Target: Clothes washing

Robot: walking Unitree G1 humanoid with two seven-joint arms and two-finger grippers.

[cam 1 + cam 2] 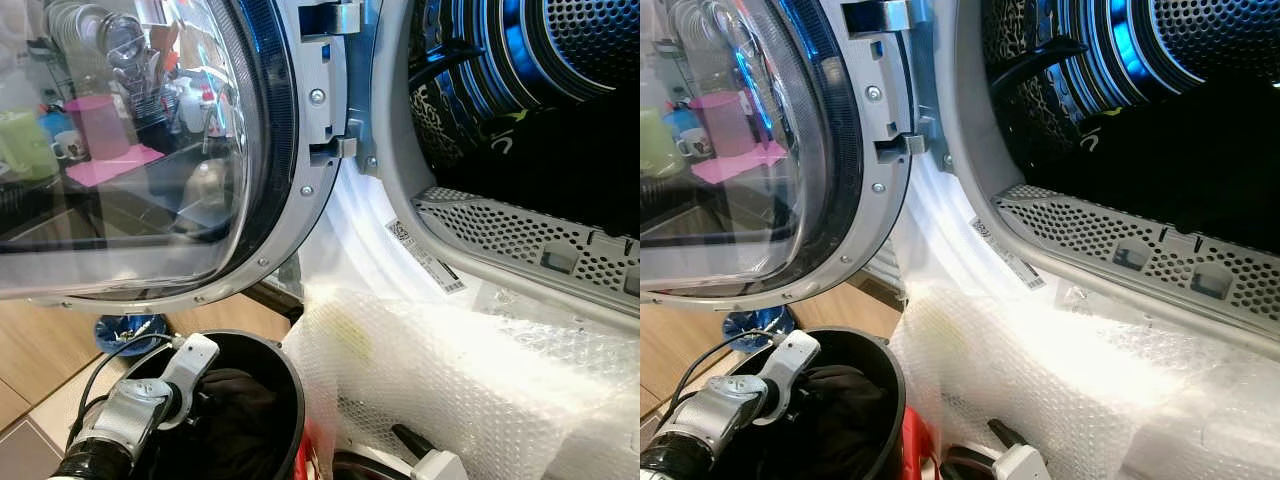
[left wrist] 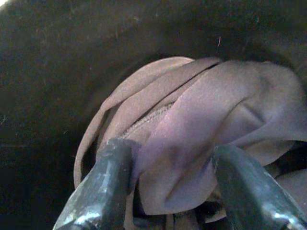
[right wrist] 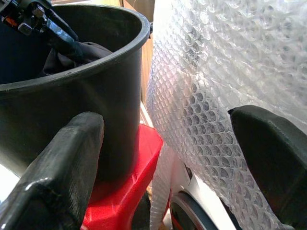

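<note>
One washing machine (image 1: 400,150) — one open round door (image 1: 150,150) at its left. One black bucket (image 1: 285,400) below door, one dark garment (image 2: 201,143) inside. One bubble-wrap sheet (image 1: 450,370) beside bucket. One red stand (image 3: 124,191) under bucket. Two grippers — left gripper (image 2: 170,187), right gripper (image 3: 168,167).

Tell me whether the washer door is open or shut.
Open: the washer door is swung left on its hinge, leaving the drum exposed.

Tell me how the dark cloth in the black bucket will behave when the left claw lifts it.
The cloth lies in soft folds, so it will likely hang limp and drape. It looks thin, probably light. The left claw is open around one fold, so only part may rise first, the rest trailing from the bucket.
</note>
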